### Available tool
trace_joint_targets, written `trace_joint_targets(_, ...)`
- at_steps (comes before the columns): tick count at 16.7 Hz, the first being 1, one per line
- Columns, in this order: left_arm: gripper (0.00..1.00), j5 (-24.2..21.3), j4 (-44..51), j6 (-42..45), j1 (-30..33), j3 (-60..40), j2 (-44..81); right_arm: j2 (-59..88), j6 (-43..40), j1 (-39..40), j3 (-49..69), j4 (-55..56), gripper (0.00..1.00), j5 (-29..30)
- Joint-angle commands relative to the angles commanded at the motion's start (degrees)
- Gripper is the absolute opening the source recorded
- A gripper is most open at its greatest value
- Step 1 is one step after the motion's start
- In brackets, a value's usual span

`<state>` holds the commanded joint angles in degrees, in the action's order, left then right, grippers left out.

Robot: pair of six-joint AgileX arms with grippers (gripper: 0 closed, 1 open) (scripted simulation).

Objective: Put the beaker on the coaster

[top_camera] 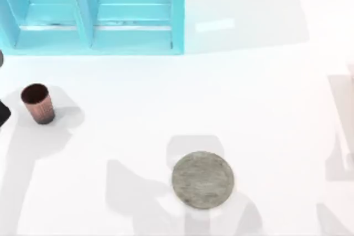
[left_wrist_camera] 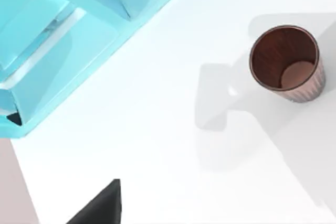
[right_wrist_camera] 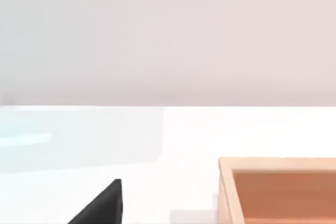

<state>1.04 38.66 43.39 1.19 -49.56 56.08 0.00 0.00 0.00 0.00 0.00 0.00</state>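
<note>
One dark left fingertip (left_wrist_camera: 100, 205) shows in the left wrist view; I cannot tell how the fingers stand. Near it on the white table (top_camera: 138, 98), the ribbed, tapered copper beaker (left_wrist_camera: 286, 64) stands upright. Well apart lies the coaster (top_camera: 202, 180), a flat, mottled grey stone-like disc. No writing is readable.
</note>
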Motion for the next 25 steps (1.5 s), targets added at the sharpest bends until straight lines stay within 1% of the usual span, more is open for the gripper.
trace_joint_targets(4, 1.0, 0.4, 11.3, 11.4, 0.3, -11.8, 16.4, 0.0, 0.0, 0.0, 0.0, 0.0, 1.0, 0.0)
trace_joint_targets(10, 1.0, 1.3, 28.4, 32.1, 2.1, -35.0, 42.8, 0.0, 0.0, 0.0, 0.0, 0.0, 1.0, 0.0)
trace_joint_targets(14, 1.0, 0.1, 35.8, 41.4, 3.2, -45.5, 52.9, 0.0, 0.0, 0.0, 0.0, 0.0, 1.0, 0.0)
trace_joint_targets(16, 1.0, -0.8, 37.5, 43.2, 3.4, -47.6, 54.8, 0.0, 0.0, 0.0, 0.0, 0.0, 1.0, 0.0)
trace_joint_targets(22, 1.0, -0.9, 37.4, 43.4, 3.2, -47.6, 54.9, 0.0, 0.0, 0.0, 0.0, 0.0, 1.0, 0.0)
trace_joint_targets(25, 1.0, -1.0, 33.4, 43.5, 3.3, -43.9, 55.6, 0.0, 0.0, 0.0, 0.0, 0.0, 1.0, 0.0)
